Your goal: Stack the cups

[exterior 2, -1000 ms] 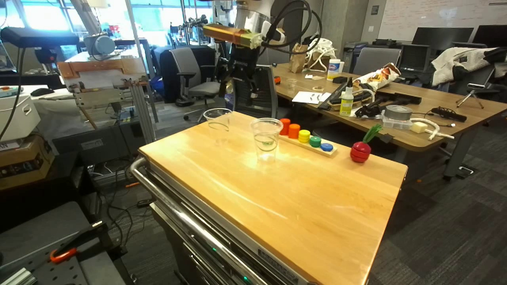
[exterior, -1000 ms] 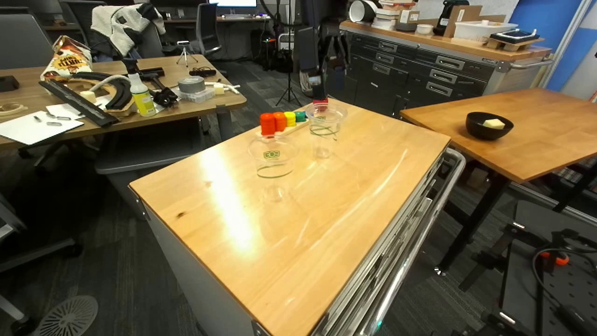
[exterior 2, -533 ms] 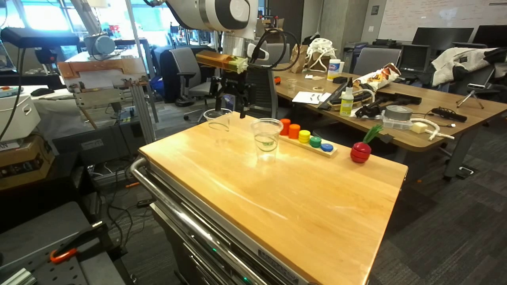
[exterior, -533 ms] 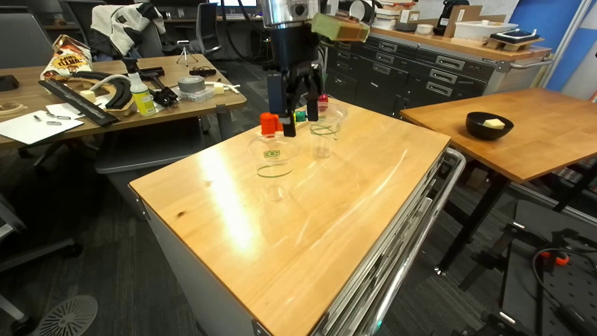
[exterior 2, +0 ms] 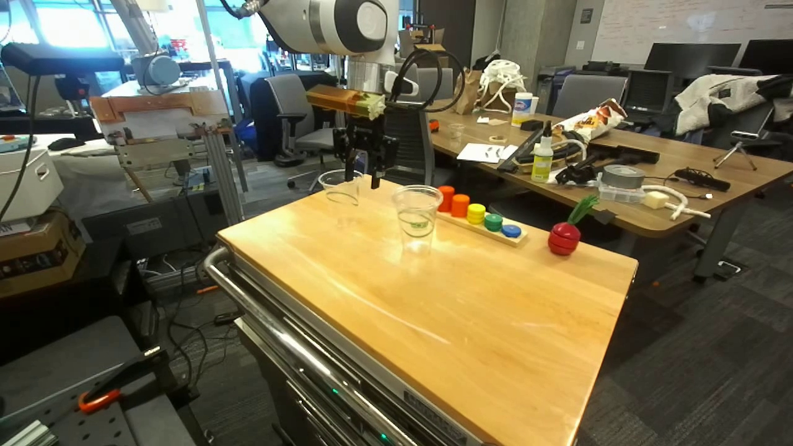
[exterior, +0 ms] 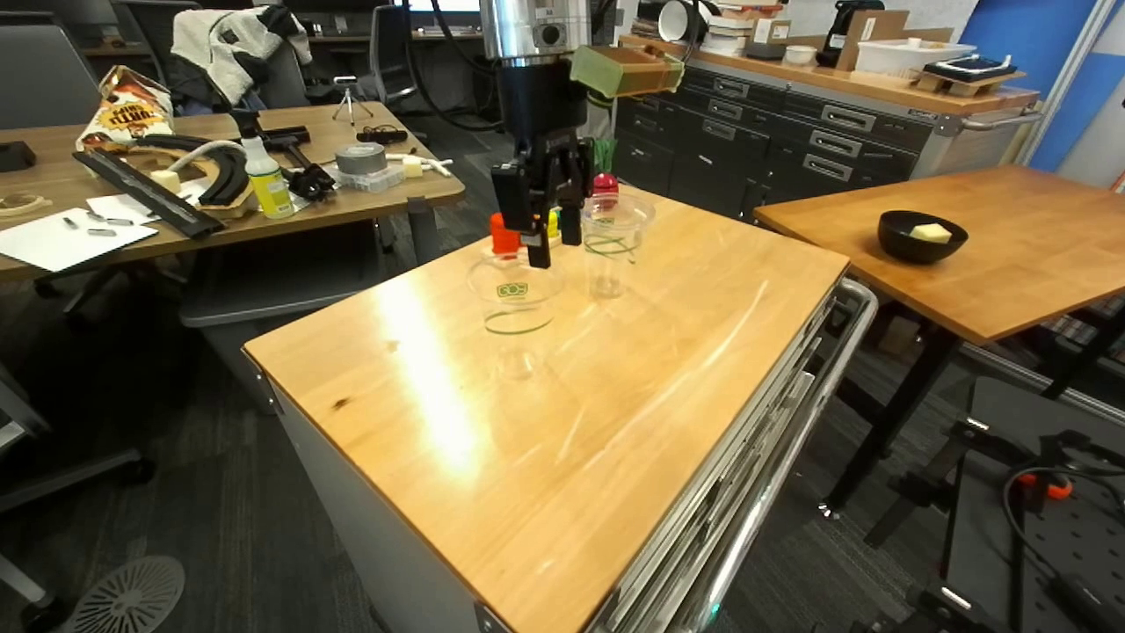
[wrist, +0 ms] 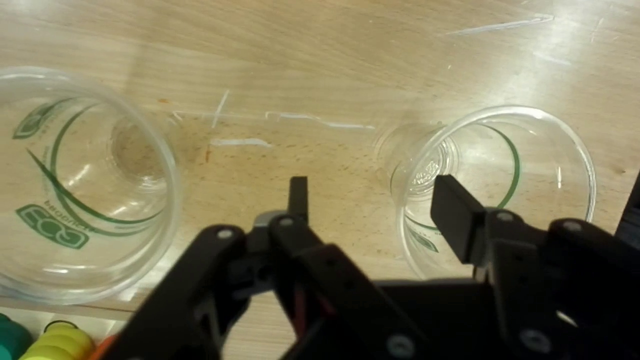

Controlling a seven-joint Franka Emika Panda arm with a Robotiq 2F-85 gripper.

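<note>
Lower than a second ago, the end effector (exterior: 554,251) hangs in an exterior view, parted and empty, near what I take as the target cup (exterior: 516,312); the other cup (exterior: 613,251) also stands upright on the table (exterior: 633,413). In an exterior view, blocks (exterior 2: 476,214) line one side; open room runs toward the edge by the rail (exterior 2: 291,341). In the wrist view it appears to straddle the target cup's rim; I'd descend straight, pinch gently, lift high.
</note>
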